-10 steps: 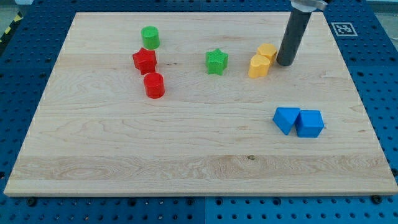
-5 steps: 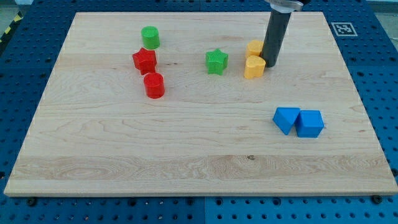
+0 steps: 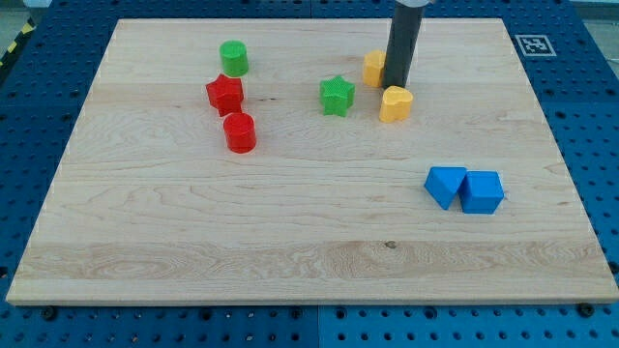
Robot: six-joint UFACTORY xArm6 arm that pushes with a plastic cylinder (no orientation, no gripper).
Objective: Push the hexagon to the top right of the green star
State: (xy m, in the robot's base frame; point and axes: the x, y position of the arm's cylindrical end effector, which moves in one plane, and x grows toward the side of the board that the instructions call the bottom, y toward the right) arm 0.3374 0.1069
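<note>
- Camera view shows one wooden board (image 3: 290, 222) on a blue pegboard table (image 3: 29, 116), with eight blocks on it in all.
- Yellow blocks: two. One is the yellow hexagon (image 3: 374, 69), partly hidden behind the rod, lying to the top right of the green star (image 3: 336, 96) and near it without touching. The other is a yellow heart-shaped block (image 3: 395, 102), just below the rod's end and to the right of the star.
- Green blocks: two. The green star sits near the board's upper middle; a green cylinder (image 3: 233, 58) stands toward the view's top left.
- Red blocks: two. A red star (image 3: 224, 95) lies just below the green cylinder, and a red cylinder (image 3: 239, 132) sits just below that star, close to it or touching.
- Blue blocks: two, side by side and touching at the view's right: a blue triangular block (image 3: 445, 186) and a blue cube-like block (image 3: 482, 191).
- My tip (image 3: 396, 87) sits between the two yellow blocks, against the hexagon's right side and just above the heart.
- No claw on this arm, only one dark rod, so nothing is grasped or released.
- One printed marker tag (image 3: 531, 44) lies off the board's top right corner.
</note>
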